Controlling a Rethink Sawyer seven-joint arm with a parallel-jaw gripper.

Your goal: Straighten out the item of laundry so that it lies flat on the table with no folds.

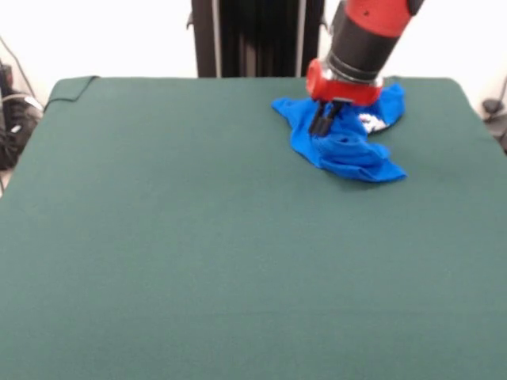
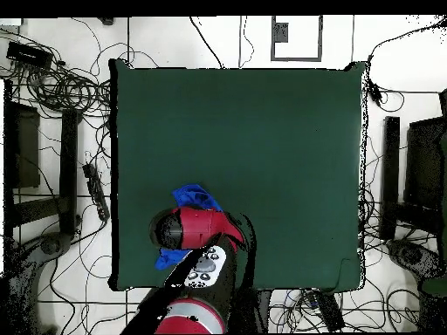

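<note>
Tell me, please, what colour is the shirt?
Bright royal blue shirt, clearest in the front view.

From straight above, the red and black arm [image 2: 202, 229] reaches in over the near edge of the dark green table [image 2: 262, 148] and covers most of the crumpled blue T-shirt [image 2: 195, 196]. Its gripper is hidden beneath the arm's own bulk, so its jaws cannot be made out. Blue cloth pokes out on two sides of the arm's round end: a larger bunch toward the table's middle, a smaller scrap [image 2: 169, 258] toward the table's edge. Tangled black cables [image 2: 61, 87] sprawl over the pale floor around the table.
</note>
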